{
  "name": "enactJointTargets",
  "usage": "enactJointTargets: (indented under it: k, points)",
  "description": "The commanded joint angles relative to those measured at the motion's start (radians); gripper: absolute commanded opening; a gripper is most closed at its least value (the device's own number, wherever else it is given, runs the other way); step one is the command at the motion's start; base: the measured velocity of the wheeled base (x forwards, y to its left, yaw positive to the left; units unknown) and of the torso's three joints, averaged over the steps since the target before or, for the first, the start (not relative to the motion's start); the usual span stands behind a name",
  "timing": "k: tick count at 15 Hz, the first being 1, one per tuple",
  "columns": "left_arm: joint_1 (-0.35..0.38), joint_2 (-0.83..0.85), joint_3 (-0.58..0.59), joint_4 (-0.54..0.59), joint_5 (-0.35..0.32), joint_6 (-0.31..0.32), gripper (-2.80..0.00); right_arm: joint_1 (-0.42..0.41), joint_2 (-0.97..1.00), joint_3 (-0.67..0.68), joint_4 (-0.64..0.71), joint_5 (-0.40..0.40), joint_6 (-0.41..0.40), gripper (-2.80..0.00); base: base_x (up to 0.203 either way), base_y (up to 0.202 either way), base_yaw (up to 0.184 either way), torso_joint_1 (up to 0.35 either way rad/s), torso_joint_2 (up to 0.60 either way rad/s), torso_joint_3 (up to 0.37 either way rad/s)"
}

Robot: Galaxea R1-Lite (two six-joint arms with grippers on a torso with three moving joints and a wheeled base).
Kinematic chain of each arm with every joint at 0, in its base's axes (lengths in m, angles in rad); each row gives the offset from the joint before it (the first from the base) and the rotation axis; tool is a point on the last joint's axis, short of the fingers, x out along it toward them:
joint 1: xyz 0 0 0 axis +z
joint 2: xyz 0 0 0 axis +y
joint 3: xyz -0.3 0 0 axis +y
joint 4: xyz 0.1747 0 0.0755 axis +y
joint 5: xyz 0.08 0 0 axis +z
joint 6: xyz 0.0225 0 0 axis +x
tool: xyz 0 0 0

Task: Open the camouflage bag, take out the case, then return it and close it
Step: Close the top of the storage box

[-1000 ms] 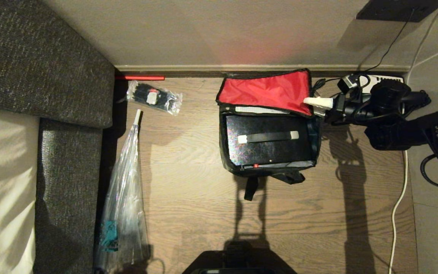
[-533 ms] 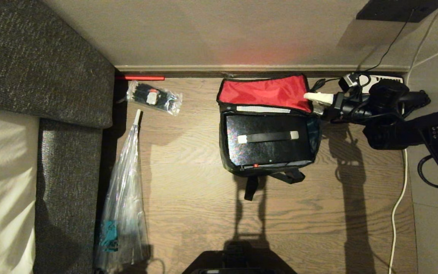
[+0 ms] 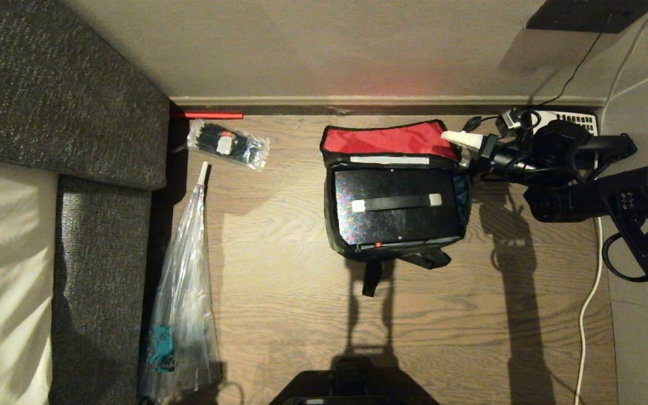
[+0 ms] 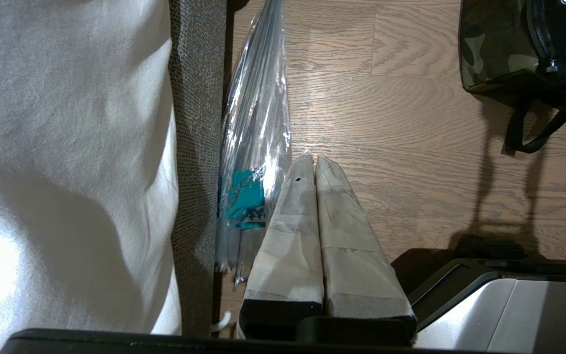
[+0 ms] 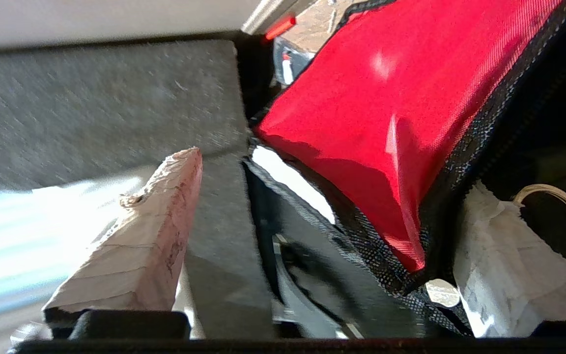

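A: R gripper (image 3: 459, 143) – where's it at & what state?
B: At the far right corner of the boxy camouflage bag (image 3: 397, 191), by the wall; taped fingers (image 5: 145, 236) spread wide apart in the wrist view; the red fabric inner lid (image 3: 388, 139) edge sits between them; can't tell if either finger touches it; nothing pinched.
A: Lid pos?
B: Raised at the bag's far side, red face showing to the head cam; bag mouth open below it.
A: Case?
B: Flat glossy black rectangular case (image 3: 400, 205) lies inside the bag, filling most of the opening; black strap w/ pale ends across its top; it's just beside the R gripper, on the near-left of it.
A: L gripper?
B: L gripper (image 4: 316, 162) parked high; taped fingers pressed together, empty; over the wood-plank floor (image 3: 279, 281) beside a long clear plastic sleeve (image 4: 258, 123).
A: Other stuff?
B: Small clear packet of black ties (image 3: 227, 144) near the wall, well apart to the bag's left; grey fabric sofa (image 3: 48, 84) at far left.
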Motion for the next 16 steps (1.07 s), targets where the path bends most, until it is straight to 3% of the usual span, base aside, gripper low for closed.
enactJointTargets:
  k: [1, 3, 7, 16]
  points:
    - [0.0, -0.002, 0.001, 0.0, 0.001, 0.0, -2.8, 0.0, 0.0, -0.007, -0.037, 0.009, 0.058, 0.0, 0.0, 0.0, 0.0, 0.0, 0.0, 0.0]
    - [0.0, -0.002, 0.001, 0.0, 0.001, 0.0, -2.8, -0.001, 0.025, -0.008, -0.168, 0.006, 0.138, 0.0, 0.0, 0.0, 0.0, 0.0, 0.0, 0.0]
    - [0.0, -0.002, 0.001, 0.0, 0.001, 0.0, -2.8, -0.004, 0.068, -0.015, -0.484, 0.014, 0.467, 0.0, 0.0, 0.0, 0.0, 0.0, 0.0, 0.0]
    - [0.0, -0.002, 0.001, 0.0, 0.001, 0.003, -2.8, -0.024, 0.078, -0.013, -0.494, 0.043, 0.497, 0.0, 0.0, 0.0, 0.0, 0.0, 0.0, 0.0]
